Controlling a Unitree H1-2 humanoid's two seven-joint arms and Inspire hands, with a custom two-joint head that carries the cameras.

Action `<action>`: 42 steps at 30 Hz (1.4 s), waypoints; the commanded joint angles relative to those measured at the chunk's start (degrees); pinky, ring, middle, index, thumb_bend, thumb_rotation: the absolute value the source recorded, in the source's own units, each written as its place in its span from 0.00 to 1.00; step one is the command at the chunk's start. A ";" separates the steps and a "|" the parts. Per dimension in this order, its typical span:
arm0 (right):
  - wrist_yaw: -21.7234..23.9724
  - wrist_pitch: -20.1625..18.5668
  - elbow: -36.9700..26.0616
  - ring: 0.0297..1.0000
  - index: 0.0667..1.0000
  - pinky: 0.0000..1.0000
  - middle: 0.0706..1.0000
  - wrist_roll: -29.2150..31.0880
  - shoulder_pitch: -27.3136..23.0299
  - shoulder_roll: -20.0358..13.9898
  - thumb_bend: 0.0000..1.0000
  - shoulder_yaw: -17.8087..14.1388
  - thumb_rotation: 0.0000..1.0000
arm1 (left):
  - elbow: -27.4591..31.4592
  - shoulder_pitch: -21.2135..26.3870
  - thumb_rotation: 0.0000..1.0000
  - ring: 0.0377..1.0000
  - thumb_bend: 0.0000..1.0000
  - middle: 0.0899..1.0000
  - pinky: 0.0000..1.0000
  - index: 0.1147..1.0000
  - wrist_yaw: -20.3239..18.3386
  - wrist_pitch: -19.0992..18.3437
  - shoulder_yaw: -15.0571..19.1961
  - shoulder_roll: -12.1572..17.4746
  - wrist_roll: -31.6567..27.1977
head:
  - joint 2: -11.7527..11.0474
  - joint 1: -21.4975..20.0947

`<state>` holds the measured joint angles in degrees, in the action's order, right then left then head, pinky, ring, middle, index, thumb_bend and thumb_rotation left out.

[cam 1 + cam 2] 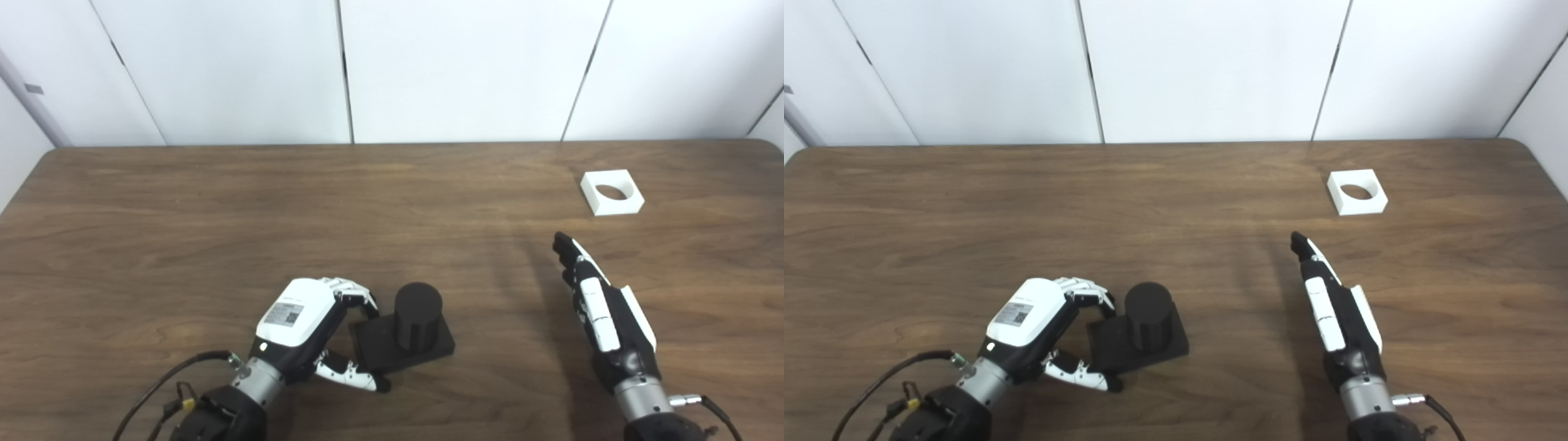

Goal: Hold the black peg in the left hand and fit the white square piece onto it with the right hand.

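Note:
The black peg (418,312), a short cylinder on a square black base, stands on the table near the front centre. My left hand (306,334) is at the base's left side. Its fingers (358,298) curl over the far-left corner and its thumb (352,375) lies against the near-left corner, so it grips the base. The white square piece (612,192), with a round hole, lies flat at the far right. My right hand (597,306) is open and empty, fingers stretched out straight toward the white piece, well short of it.
The wooden table (245,214) has its far edge against white wall panels. Its right far corner is rounded, just beyond the white piece. Cables trail from both wrists at the bottom edge.

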<state>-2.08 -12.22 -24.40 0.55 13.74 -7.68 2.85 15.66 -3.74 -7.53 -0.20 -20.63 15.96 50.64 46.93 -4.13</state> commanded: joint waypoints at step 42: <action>3.40 -11.48 -6.89 0.98 0.90 1.00 0.94 -1.05 -11.00 -5.75 0.45 -6.13 0.60 | -2.18 -3.94 0.05 0.74 0.52 0.67 0.71 0.42 2.26 -1.00 2.96 0.51 4.08 | -0.32 -4.44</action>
<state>0.44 -23.86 -29.12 0.74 4.90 -11.15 -2.82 15.28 -6.75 -4.06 0.48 -18.65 14.61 53.68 46.58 -8.35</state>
